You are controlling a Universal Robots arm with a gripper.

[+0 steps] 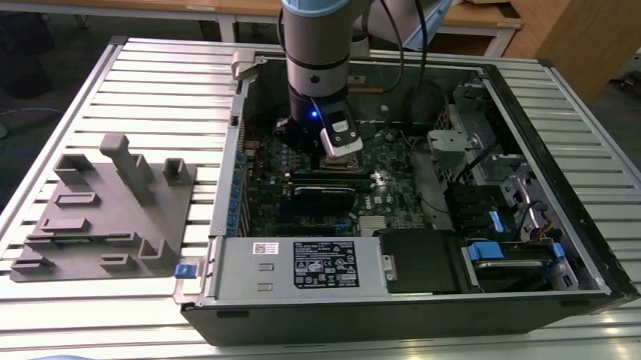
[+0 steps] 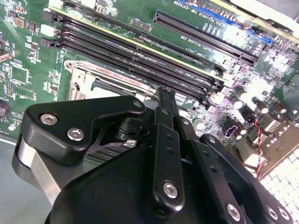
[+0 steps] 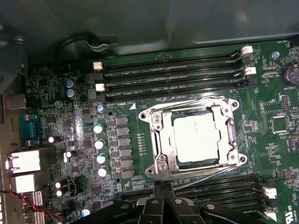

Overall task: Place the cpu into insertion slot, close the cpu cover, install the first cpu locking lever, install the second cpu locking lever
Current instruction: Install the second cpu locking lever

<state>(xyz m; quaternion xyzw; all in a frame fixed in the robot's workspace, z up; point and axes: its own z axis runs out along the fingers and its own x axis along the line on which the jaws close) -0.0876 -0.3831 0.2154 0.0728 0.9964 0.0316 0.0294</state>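
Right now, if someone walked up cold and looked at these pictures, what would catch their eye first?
Probably the robot arm reaching down into the open computer case on the slatted table in the exterior view. Next, in the first wrist view, the cpu with its pale metal top sitting in the insertion slot, the silver cpu cover framing it on the green circuit board.

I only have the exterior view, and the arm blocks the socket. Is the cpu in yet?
Observer: Yes. In the first wrist view the cpu lies flat in the insertion slot, silver top up.
Operator: And the cpu cover?
Observer: The cpu cover looks lowered, its frame surrounding the chip's top.
Operator: Where is the gripper?
Observer: The gripper is beside the cover's edge, over the long black slots, not over the cpu.
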